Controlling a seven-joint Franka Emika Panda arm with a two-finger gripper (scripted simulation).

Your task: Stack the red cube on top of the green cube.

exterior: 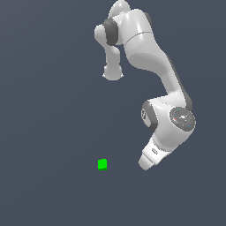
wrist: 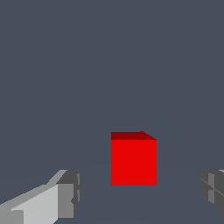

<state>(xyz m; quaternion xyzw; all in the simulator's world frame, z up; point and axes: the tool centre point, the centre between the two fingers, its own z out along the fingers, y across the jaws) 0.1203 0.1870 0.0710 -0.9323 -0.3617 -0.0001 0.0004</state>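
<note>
The red cube (wrist: 133, 159) shows only in the wrist view, resting on the floor between the two spread grey fingertips (wrist: 68, 194), untouched by either. My gripper (wrist: 140, 192) is open and empty, low over the cube. In the exterior view the white hand (exterior: 145, 162) points down at the floor and hides the red cube. The green cube (exterior: 102, 164) sits on the floor to the exterior view's left of the hand, apart from it. The green cube is out of the wrist view.
The floor (exterior: 53, 132) is a flat dark grey surface. The arm's white links (exterior: 150, 48) and base rise behind the hand toward the top of the exterior view.
</note>
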